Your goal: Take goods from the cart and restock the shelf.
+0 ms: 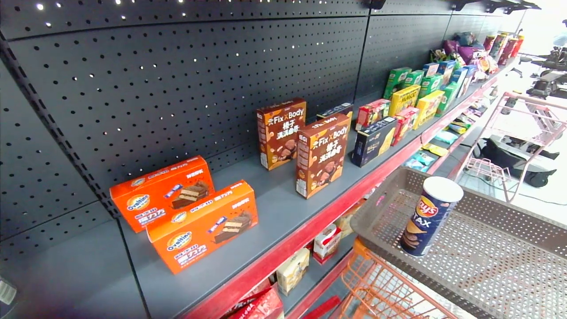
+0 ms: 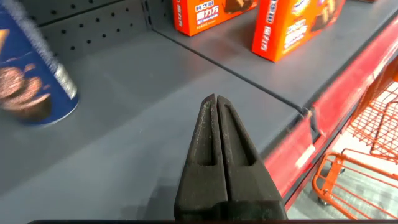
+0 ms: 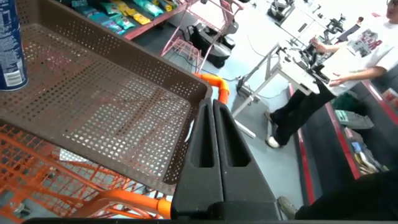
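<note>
A blue chip can (image 1: 429, 217) with a white lid stands upright near the shelf-side edge of the cart's brown perforated tray (image 1: 487, 248); the right wrist view has the can (image 3: 11, 50) at the tray's (image 3: 112, 93) far end. My right gripper (image 3: 212, 104) is shut and holds nothing, hovering by the tray's opposite corner. My left gripper (image 2: 214, 99) is shut and bare, low over the grey shelf board (image 2: 143, 118). A second blue can (image 2: 31, 74) stands on that board, off to one side of the gripper. Two orange boxes (image 2: 292, 28) lie beyond it.
On the shelf (image 1: 274, 208) sit two orange boxes (image 1: 201, 226), two upright brown boxes (image 1: 321, 153) and several coloured boxes (image 1: 412, 97) farther right. A red rail (image 1: 310, 230) edges it. Lower shelves hold goods (image 1: 325, 243). A pink cart (image 1: 522, 133) stands behind the orange cart frame (image 1: 376, 288).
</note>
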Controlling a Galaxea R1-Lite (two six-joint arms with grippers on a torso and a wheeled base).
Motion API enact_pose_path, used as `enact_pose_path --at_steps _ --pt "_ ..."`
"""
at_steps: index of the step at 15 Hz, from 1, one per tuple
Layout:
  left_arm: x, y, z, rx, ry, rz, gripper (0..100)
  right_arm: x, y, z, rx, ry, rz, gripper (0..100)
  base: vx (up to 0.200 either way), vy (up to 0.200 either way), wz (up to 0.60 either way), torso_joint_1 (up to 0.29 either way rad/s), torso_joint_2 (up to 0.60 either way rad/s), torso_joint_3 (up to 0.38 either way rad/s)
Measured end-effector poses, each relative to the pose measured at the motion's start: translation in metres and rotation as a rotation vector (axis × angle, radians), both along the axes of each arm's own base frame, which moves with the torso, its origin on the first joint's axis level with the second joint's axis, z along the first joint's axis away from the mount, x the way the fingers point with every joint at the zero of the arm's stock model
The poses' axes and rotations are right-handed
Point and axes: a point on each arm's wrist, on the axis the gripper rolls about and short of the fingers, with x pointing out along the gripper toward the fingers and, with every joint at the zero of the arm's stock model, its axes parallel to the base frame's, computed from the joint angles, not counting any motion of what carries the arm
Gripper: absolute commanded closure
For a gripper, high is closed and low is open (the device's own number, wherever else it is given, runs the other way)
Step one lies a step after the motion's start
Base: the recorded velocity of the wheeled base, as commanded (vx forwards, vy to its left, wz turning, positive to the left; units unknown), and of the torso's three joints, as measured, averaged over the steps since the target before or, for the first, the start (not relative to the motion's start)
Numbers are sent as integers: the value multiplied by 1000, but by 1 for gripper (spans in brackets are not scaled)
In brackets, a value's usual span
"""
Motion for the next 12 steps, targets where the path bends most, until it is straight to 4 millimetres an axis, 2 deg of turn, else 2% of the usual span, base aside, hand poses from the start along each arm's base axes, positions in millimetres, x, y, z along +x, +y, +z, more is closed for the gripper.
enact_pose_path --at_steps 12 --pt "0 0 0 -5 -1 2 100 -4 -3 3 -5 -31 19 100 0 0 0 0 0 0"
